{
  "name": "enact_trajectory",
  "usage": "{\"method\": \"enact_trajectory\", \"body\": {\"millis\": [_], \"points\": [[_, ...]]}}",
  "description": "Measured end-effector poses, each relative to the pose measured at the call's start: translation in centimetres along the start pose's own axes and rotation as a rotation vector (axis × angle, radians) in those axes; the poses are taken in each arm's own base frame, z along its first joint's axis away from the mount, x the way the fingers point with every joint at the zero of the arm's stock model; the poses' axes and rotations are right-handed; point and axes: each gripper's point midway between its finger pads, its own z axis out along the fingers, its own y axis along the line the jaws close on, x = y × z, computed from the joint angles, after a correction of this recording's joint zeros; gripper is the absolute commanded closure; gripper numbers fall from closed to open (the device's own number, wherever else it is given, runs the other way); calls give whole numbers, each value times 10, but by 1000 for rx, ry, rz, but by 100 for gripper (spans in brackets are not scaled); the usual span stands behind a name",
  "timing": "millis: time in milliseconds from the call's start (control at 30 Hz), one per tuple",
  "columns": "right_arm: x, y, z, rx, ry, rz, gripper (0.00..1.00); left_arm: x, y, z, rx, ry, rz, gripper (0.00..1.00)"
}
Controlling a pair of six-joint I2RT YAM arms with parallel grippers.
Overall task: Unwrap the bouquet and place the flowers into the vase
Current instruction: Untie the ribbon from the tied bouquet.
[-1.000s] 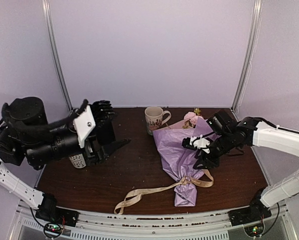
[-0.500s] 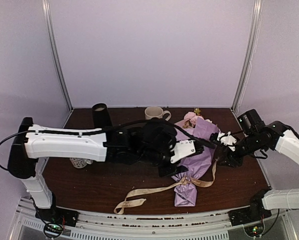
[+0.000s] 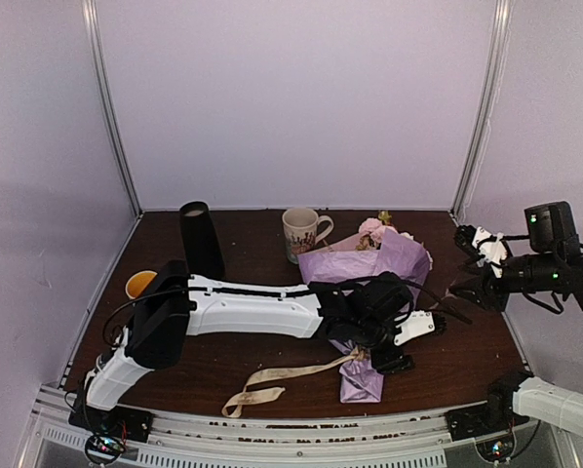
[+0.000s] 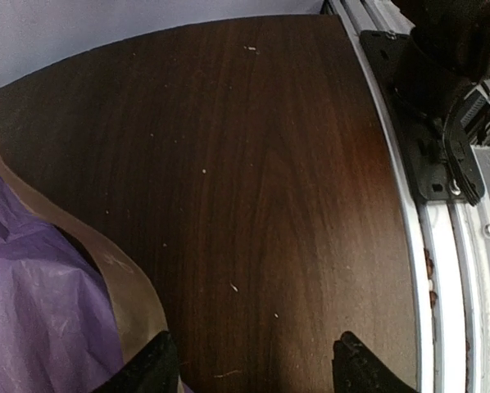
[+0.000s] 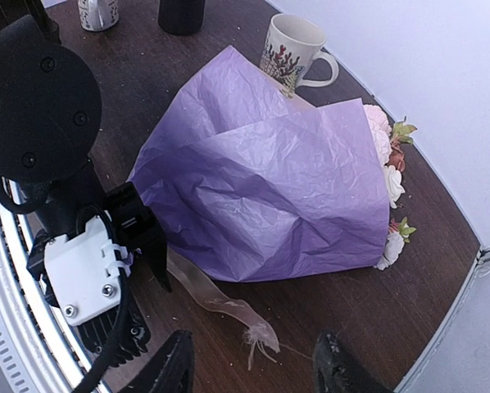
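The bouquet point(image 3: 365, 273), flowers point(image 3: 374, 230) wrapped in crinkled lilac paper point(image 5: 269, 180), lies on the table with its blooms point(image 5: 388, 155) pointing to the back. A tan ribbon point(image 3: 272, 378) trails from its tied neck, and one frayed tail point(image 5: 253, 321) lies just ahead of my right gripper point(image 5: 253, 372), which is open and holds nothing. My left gripper point(image 3: 408, 346) reaches across to the right side of the tied neck. It hangs open over bare wood point(image 4: 257, 372), with ribbon point(image 4: 106, 254) beside its left finger. The black vase point(image 3: 202, 239) stands at the back left.
A cream patterned mug point(image 3: 301, 232) stands behind the bouquet. An orange-lined mug point(image 3: 140, 285) sits left of my left arm. The metal rail and the right arm's base point(image 4: 442, 98) run along the near right edge. My right gripper point(image 3: 467, 290) hovers near the right wall.
My left arm has swung from the left side across the table and down to the bouquet's tied neck. My right gripper has drawn back to the right, away from the paper.
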Motion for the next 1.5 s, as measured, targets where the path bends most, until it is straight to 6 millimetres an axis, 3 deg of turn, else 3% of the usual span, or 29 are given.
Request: {"method": "enact_trajectory", "body": {"millis": [267,400,433,567,667,767,900,1033,1133,1167,1233,1300,1400,1433,1500], "points": [[-2,4,0,-25,-11,12,50,-38,35,0,-207,-164,-65,39],[-10,0,-7,-5,-33,11,50,-51,46,2,-259,-213,-74,47],[-12,-1,-9,-3,-39,12,51,-56,48,6,-263,-233,-75,52],[-18,0,-12,-12,-59,23,51,-60,50,21,-253,-273,-85,96],[-18,2,-12,-24,-62,28,50,-55,50,27,-251,-271,-88,100],[-17,2,-13,-23,-60,38,49,-47,51,19,-275,-267,-92,100],[-22,-3,-20,3,-75,66,45,-28,51,-29,-348,-225,-102,100],[-31,-8,-24,18,-111,86,40,-50,61,-126,-487,-297,-114,100],[-33,-5,-16,-14,-128,89,44,-63,70,-194,-595,-370,-149,100],[-31,-4,-12,-29,-123,90,47,-62,72,-207,-621,-379,-165,100],[-23,5,5,-95,-100,89,51,-46,76,-218,-660,-363,-204,100],[-11,18,27,-166,-54,70,53,-13,76,-206,-680,-286,-244,100],[10,54,60,-310,39,-6,58,62,68,-176,-683,-103,-296,100],[17,65,69,-354,68,-37,60,96,62,-167,-681,-23,-315,100],[26,83,83,-420,117,-88,62,137,53,-161,-684,74,-344,82]]}}
